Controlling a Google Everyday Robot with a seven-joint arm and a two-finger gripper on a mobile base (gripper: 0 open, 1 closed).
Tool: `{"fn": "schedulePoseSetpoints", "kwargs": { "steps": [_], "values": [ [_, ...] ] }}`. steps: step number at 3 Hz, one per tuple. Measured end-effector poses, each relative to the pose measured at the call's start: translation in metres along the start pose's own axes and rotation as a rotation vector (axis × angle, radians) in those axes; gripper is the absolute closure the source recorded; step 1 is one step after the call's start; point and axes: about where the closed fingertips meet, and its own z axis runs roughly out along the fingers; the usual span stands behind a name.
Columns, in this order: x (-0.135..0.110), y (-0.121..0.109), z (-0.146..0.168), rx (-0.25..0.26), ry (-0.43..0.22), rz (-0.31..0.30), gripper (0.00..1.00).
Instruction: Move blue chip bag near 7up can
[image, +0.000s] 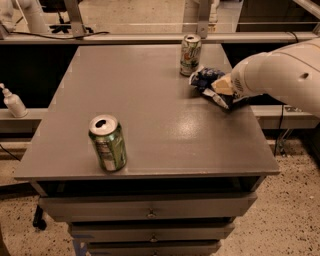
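Toward the grey table's (150, 130) far right, the crumpled dark-blue foil chip bag (206, 79) lies just front-right of the pale silver-and-green 7up can (190, 54), with the tool (223, 90) at the bag's right end (clamped or apart, I cannot tell).

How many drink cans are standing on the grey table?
2. The 7up can stands at the far edge, beside the blue chip bag, where the gripper is. The green can stands near the front left corner.

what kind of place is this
Probably a robotics lab or workshop: a grey drawer cabinet on speckled floor, a pump bottle on a ledge, a robot's claw at the blue chip bag.
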Motion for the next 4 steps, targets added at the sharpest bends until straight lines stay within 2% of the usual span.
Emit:
{"fn": "schedulePoseSetpoints", "kwargs": {
  "steps": [1, 3, 4],
  "values": [
    [0.001, 0.002, -0.001, -0.007, -0.001, 0.001, 0.0],
    [-0.002, 0.015, -0.013, -0.042, -0.025, 0.001, 0.0],
    [-0.005, 0.025, -0.031, -0.086, -0.061, 0.0, 0.0]
  ]
}}
